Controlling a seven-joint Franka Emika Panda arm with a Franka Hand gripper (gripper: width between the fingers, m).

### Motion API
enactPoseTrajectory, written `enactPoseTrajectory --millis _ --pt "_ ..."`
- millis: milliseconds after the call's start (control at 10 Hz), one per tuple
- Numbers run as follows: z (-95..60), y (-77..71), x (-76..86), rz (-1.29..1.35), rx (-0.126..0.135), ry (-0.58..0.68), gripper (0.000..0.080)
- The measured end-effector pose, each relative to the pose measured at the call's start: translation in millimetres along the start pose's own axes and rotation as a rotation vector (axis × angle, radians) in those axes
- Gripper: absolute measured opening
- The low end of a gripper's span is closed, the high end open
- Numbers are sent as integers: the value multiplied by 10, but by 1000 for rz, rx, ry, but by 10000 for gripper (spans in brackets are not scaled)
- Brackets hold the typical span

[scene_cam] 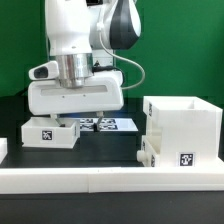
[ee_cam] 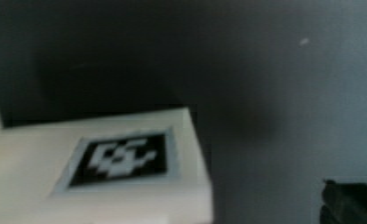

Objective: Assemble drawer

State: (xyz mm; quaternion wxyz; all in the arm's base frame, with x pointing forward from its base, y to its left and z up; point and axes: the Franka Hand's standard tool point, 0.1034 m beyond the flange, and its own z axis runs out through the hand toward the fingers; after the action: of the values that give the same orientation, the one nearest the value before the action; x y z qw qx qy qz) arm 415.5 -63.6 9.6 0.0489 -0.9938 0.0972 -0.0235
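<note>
While the arm hangs low over the black table (scene_cam: 112, 146), I see its gripper (scene_cam: 70, 117) just above the small drawer tray (scene_cam: 47, 133). The tray lies at about eight o'clock from the middle of the exterior view and carries a black-and-white tag. The fingertips show below the wide white hand and the pincer is apart, but I cannot tell whether it touches the tray. On the wrist view the tray (ee_cam: 109, 160) shows large and blurred, tag up. One dark finger (ee_cam: 350, 196) shows apart from it over bare table.

The drawer cabinet (scene_cam: 185, 125), open on top, stands at about four o'clock from the middle, well apart from the tray, with a tag on its near face. A smaller white part (scene_cam: 148, 150) sits against its nine o'clock side; I cannot tell how far in it is seated. The marker board (scene_cam: 108, 124) lies flat between tray and cabinet, farther back. A white rail (scene_cam: 90, 178) runs across at six o'clock.
</note>
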Motion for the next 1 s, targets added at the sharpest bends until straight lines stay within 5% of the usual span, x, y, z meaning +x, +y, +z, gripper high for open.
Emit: enactPoseTrajectory --millis 300,500,600,800,1000 --pt "41 -27 -20 -58 -3 5 649" --pt "50 -26 -25 -69 -3 3 428" --pt "52 -26 -25 -71 -2 3 428" --pt "51 -22 -19 -77 -2 3 94" --pt "31 -5 33 -82 -4 12 46"
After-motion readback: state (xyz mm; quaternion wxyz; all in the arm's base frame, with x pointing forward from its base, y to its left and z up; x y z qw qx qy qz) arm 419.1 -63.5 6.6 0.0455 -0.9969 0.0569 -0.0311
